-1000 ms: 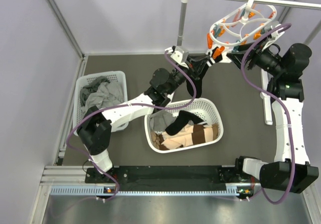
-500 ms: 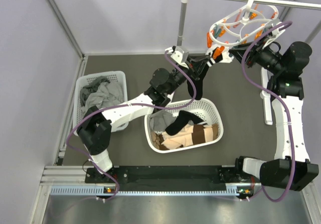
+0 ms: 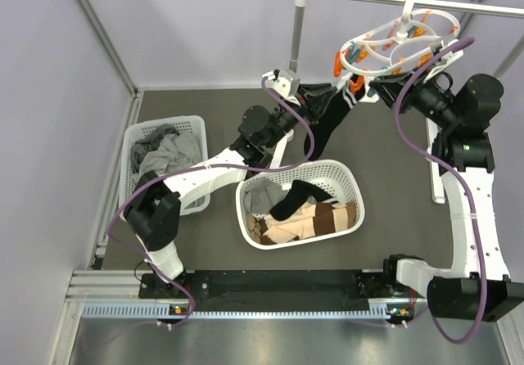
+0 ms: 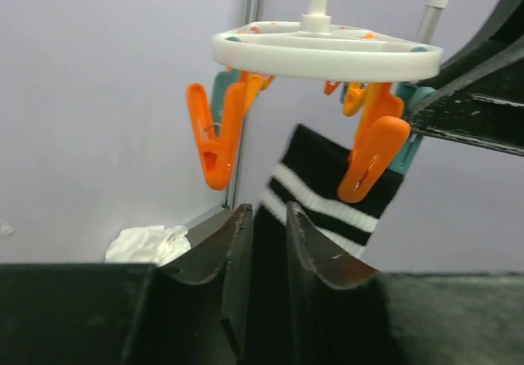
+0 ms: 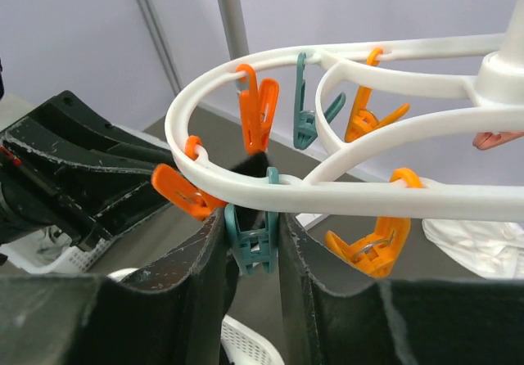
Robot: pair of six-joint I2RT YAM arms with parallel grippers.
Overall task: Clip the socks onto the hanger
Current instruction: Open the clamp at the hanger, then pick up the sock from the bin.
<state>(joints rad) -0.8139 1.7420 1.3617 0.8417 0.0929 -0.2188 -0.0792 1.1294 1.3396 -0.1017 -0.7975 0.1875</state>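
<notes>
The white hanger with orange and teal pegs hangs from the rail at the back right. My left gripper is just left of it, letting go of a black sock that dangles below. In the left wrist view the sock, black with white stripes, rises from between the jaws to just under the hanger beside an orange peg. My right gripper is shut on a teal peg under the hanger's ring; the black sock shows behind it.
A white mesh basket in the middle holds tan socks with brown bands and another black sock. A second basket at the left holds grey garments. The rail's upright pole stands behind my left gripper.
My left gripper has begun to let go of the black sock near the hanger. My right gripper has narrowed onto the teal peg.
</notes>
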